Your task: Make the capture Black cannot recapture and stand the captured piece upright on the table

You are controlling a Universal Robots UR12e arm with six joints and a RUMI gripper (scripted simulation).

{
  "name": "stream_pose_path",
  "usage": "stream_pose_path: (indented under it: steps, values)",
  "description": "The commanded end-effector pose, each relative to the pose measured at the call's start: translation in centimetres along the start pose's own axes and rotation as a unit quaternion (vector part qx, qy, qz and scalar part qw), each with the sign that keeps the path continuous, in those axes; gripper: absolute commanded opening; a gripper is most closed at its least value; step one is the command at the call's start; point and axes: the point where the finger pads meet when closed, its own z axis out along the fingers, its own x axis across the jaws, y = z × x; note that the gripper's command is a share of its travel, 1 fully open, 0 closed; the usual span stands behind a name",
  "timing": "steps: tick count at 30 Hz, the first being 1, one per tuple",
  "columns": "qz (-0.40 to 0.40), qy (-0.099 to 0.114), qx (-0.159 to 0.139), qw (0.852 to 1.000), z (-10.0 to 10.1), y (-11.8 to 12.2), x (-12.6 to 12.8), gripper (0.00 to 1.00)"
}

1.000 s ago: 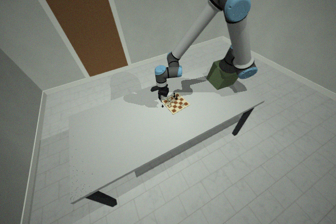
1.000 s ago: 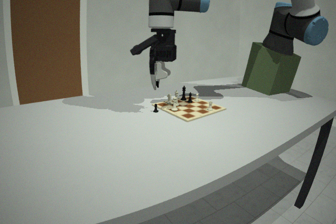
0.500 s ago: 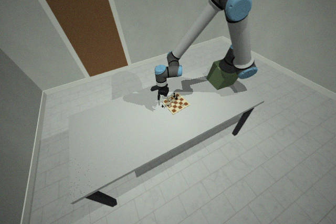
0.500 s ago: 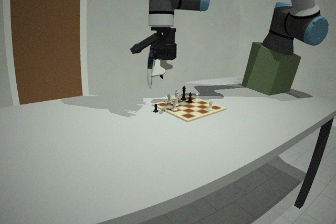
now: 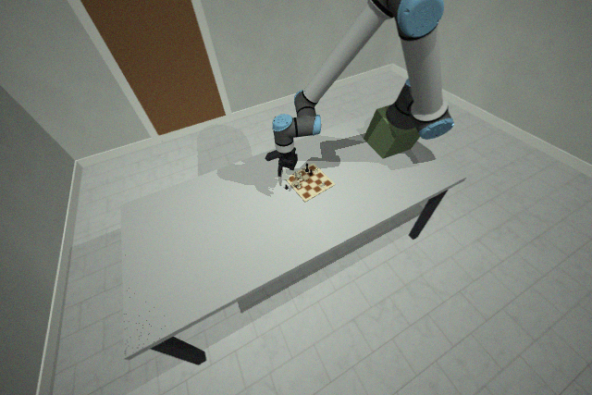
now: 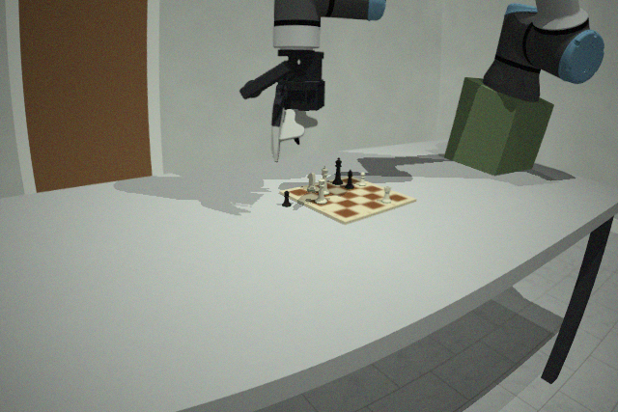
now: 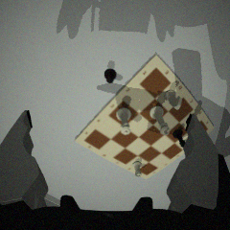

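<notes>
The end effector (image 6: 283, 140) hangs above the tabletop (image 6: 199, 267), over the near left edge of the chessboard (image 6: 351, 210), with its jaws spread to their full width and nothing between them (in the wrist view the two fingers stand at the far sides of the picture, well apart). Below it, a small black pawn (image 6: 286, 198) stands upright on the tabletop just beside the board's left corner, off the squares. From the wrist view the same pawn (image 7: 110, 74) shows as a dark round top near the board's edge. On the board stand several white pieces and two black ones, among them a tall black piece (image 6: 338, 171) and a shorter black piece (image 6: 350, 178) beside it toward the far side. The arm rises from a green pedestal (image 6: 479, 143) at the tabletop's back right.
</notes>
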Motion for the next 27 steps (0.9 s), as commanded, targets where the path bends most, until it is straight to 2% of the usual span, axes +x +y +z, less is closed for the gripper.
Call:
stream_pose_path:
  steps: [1,10,12,16,21,27]
  values:
    - [-0.015,0.000,0.001,1.000,-0.1,0.0,0.0,1.00]
    - [-0.109,0.000,0.001,0.994,-0.4,0.8,0.2,1.00]
    - [-0.109,0.000,0.001,0.994,-0.4,0.8,0.2,1.00]
    - [-0.177,0.000,0.001,0.984,-0.7,1.3,0.4,1.00]
    - [-0.275,0.000,0.001,0.961,-1.0,2.3,0.7,1.00]
    - [-0.399,0.000,0.001,0.917,-1.4,3.5,1.1,1.00]
